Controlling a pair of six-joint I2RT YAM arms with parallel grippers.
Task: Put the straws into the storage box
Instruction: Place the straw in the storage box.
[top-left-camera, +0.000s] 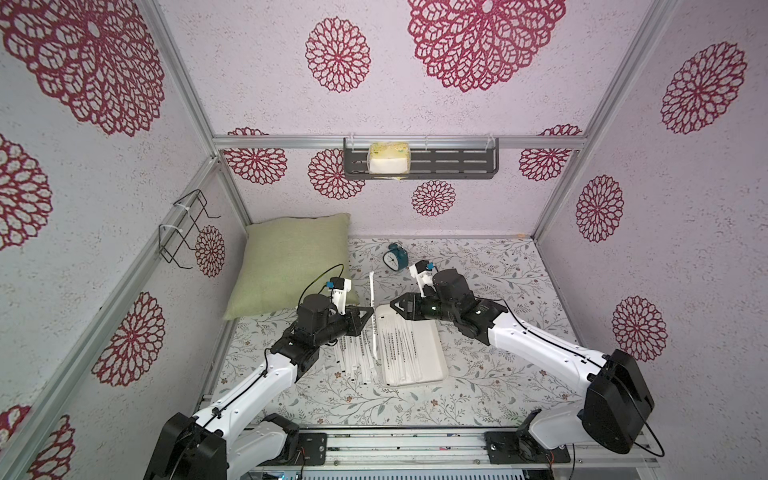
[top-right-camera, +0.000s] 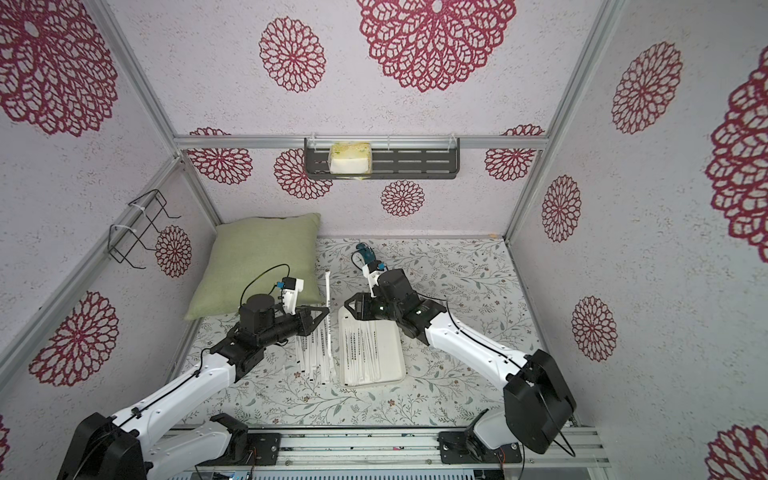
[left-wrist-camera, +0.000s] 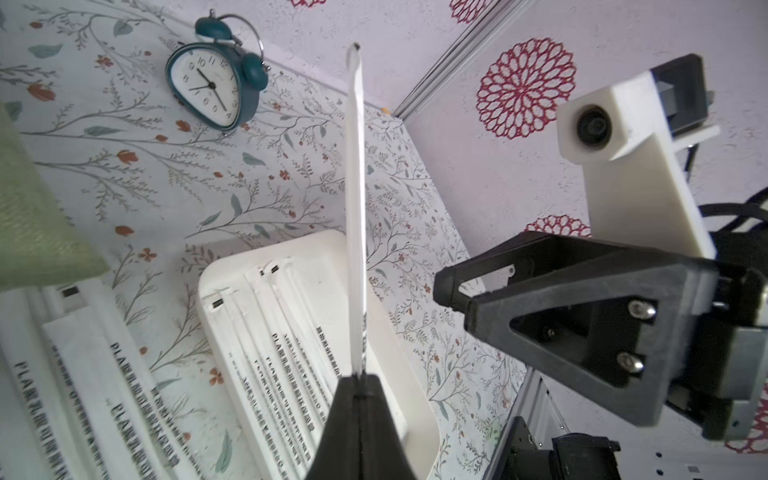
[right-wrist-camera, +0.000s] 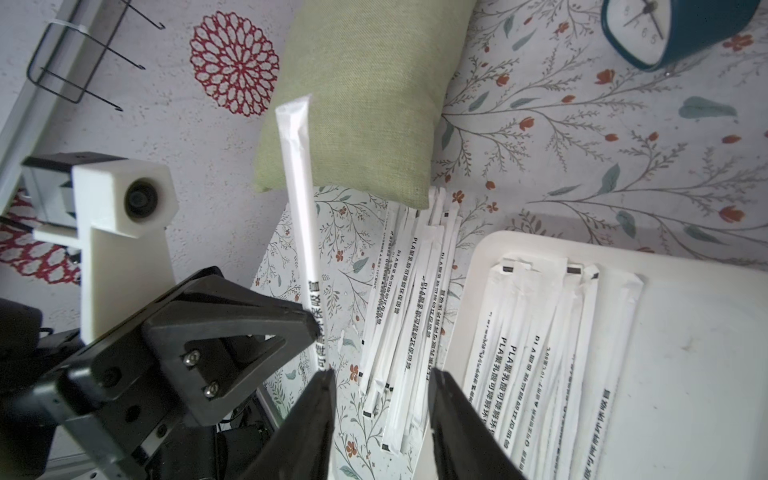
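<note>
Left tool (top-left-camera: 369, 312) clenched on straw (top-left-camera: 372, 291), right tool (right-wrist-camera: 380, 376) released. Straw light, probably floppy: pinch mid-length. Box (top-left-camera: 432, 345) at 4 o'clock.

Bright, even light; soft shadows; wide-angle bending at edges

I read the straws (right-wrist-camera: 401, 291) as matt white paper sleeves, creased along the seams, with black print. The storage box (right-wrist-camera: 685, 374) looks like smooth white plastic with a faint sheen. My left gripper (right-wrist-camera: 308, 323) has jaws of matt black plastic with 2 bright metal screws. The pillow (right-wrist-camera: 365, 104) is coarse green woven cloth. The counter (left-wrist-camera: 166, 178) wears a matt floral print. The clock (left-wrist-camera: 212, 87) is glossy teal.
</note>
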